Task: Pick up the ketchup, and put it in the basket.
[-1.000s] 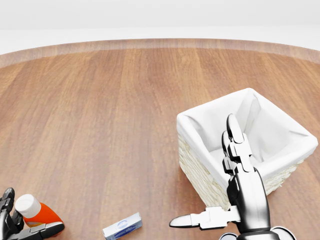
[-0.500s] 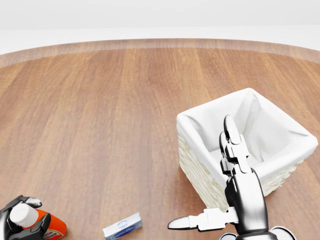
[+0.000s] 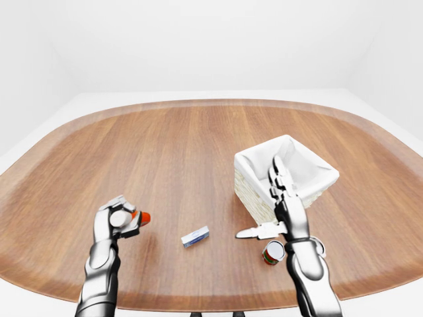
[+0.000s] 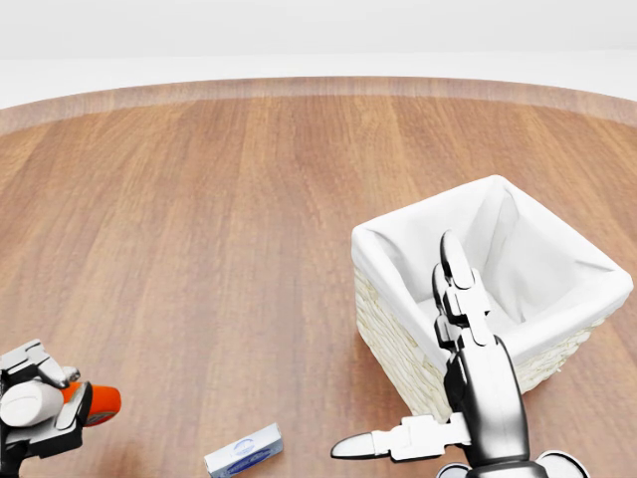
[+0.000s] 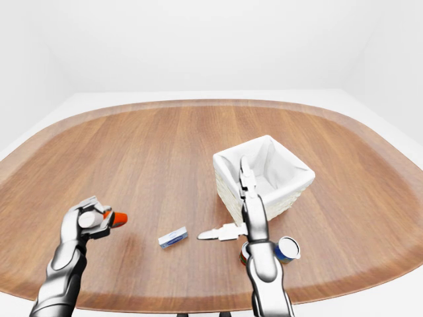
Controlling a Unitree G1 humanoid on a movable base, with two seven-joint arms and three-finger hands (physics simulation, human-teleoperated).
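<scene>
The ketchup (image 4: 96, 401), a red-orange bottle with a white cap, lies tilted in my left hand (image 4: 35, 403) at the head view's lower left. The fingers are closed round its cap end, and it is held above the wooden table (image 4: 229, 219). The white-lined wicker basket (image 4: 390, 341) stands at the right of the head view, far from the bottle. My right hand (image 4: 413, 363) hovers open at the basket's near wall, fingers pointing up over the rim and thumb stretched left, holding nothing.
A small blue-and-white box (image 4: 244, 450) lies on the table between my hands. Two cans stand by my right forearm: a red one (image 3: 272, 251) and a blue-topped one (image 5: 288, 248). The table's rounded edge runs close below my arms.
My left hand has closed round the ketchup, tipped it from upright onto its side and lifted it up. The right hand has barely shifted.
</scene>
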